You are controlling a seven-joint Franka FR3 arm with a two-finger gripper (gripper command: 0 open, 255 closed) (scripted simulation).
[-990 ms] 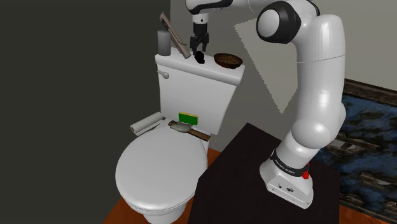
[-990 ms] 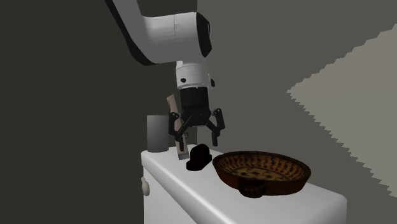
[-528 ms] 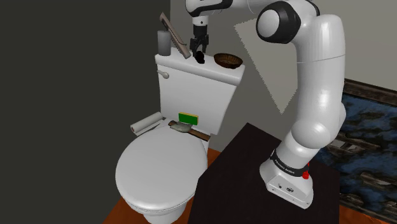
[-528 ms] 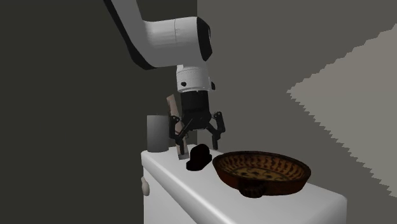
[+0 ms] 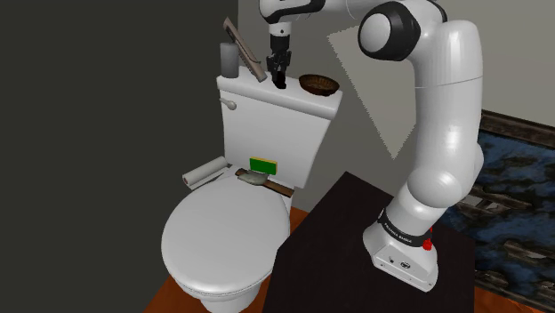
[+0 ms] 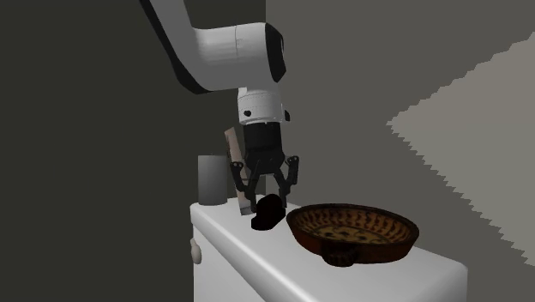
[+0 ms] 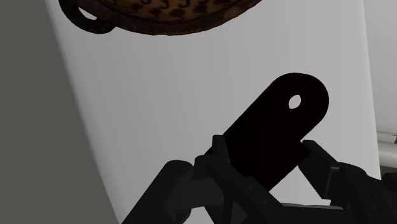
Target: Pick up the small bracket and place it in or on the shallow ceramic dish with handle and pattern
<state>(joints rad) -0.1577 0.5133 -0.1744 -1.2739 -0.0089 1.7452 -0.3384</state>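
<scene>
Hand (image 7: 266, 147) clasps bracket (image 7: 287, 118); bare lid (image 7: 184, 83) separates it from dish (image 7: 162, 14).

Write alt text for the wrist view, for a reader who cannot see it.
The black pincer clasps a flat black bracket with a small hole near its rounded end, lying on a white tank lid. Beyond it shows the rim of a brown patterned dish with a loop handle.

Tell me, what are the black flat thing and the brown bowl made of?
The bracket is flat, matte black with one small hole: metal or plastic, I cannot tell. The bowl is brown with dark spots inside and a loop handle: probably painted pottery, not certain.
</scene>
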